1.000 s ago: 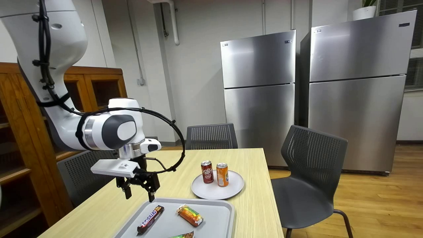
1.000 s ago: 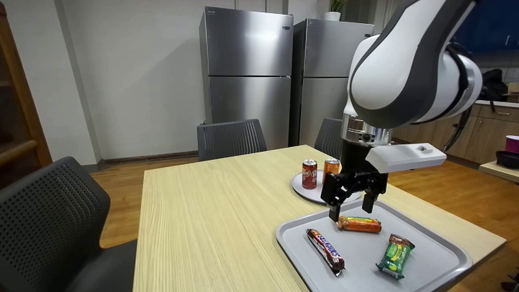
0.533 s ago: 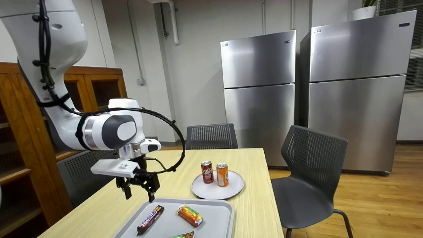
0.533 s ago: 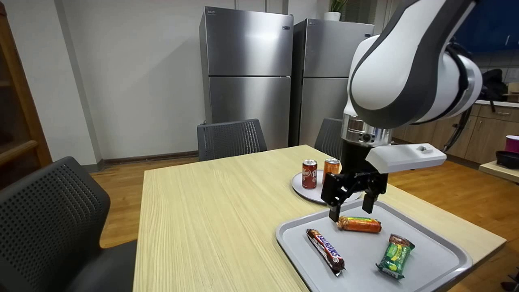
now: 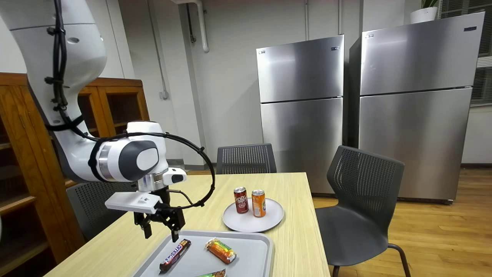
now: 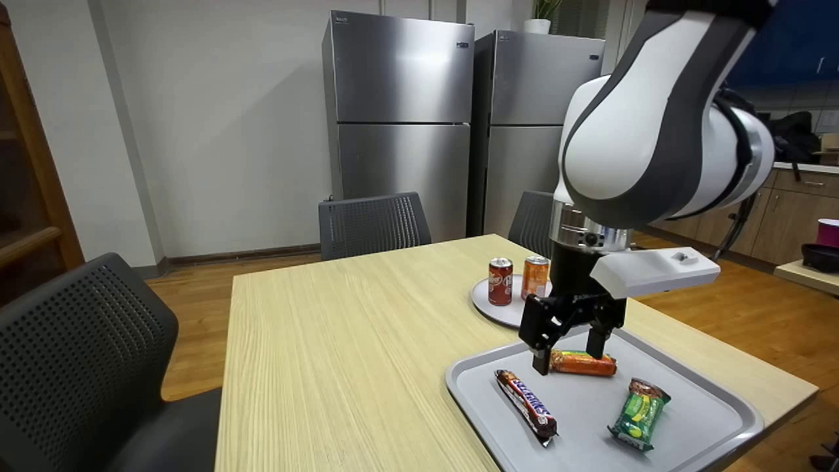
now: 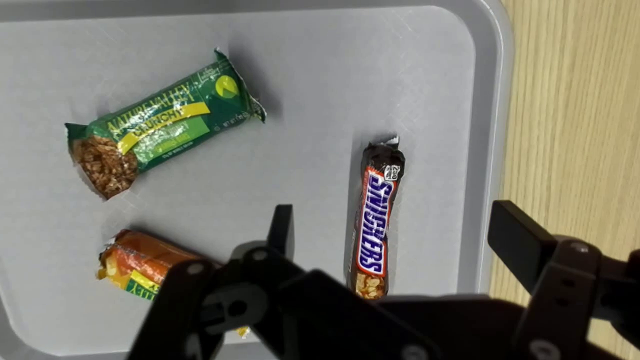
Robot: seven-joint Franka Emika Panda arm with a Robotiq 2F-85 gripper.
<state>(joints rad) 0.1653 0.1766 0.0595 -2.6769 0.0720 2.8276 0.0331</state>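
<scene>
The black fingers (image 7: 520,242) are spread wide, nothing between the tips, hanging above everything without touching any of it. Closest thing is the slim dark-brown Snickers bar (image 7: 372,220) with chunky blue-and-white lettering, lying flat on the grey plastic tray (image 7: 487,125), near one side. In the wrist view it sits between the fingers, its length running pretty much square to the way they'd close, so I wouldn't bother with much twist.

For a clean pinch I'd come straight down, aim around mid-length rather than the crimped end, and watch the finger on the rim side. It looks to be over or just past the tray's raised edge, so I'd narrow the gap or shift inward before getting low, or it might clip. Easy on the squeeze too; my guess is the bar dents.

Further out on the tray, the orange crinkly-wrapped granola bar (image 5: 221,251) is partly hidden behind a finger in the wrist view, and the green-wrapped Nature Valley bar (image 7: 165,125) lies well apart from the Snickers bar. Past that, on the pale wood tabletop (image 6: 328,360), a round light-grey plate (image 5: 275,215) holds a dark red Dr Pepper can (image 5: 241,201) and an orange soda can (image 5: 258,204), both upright.
</scene>
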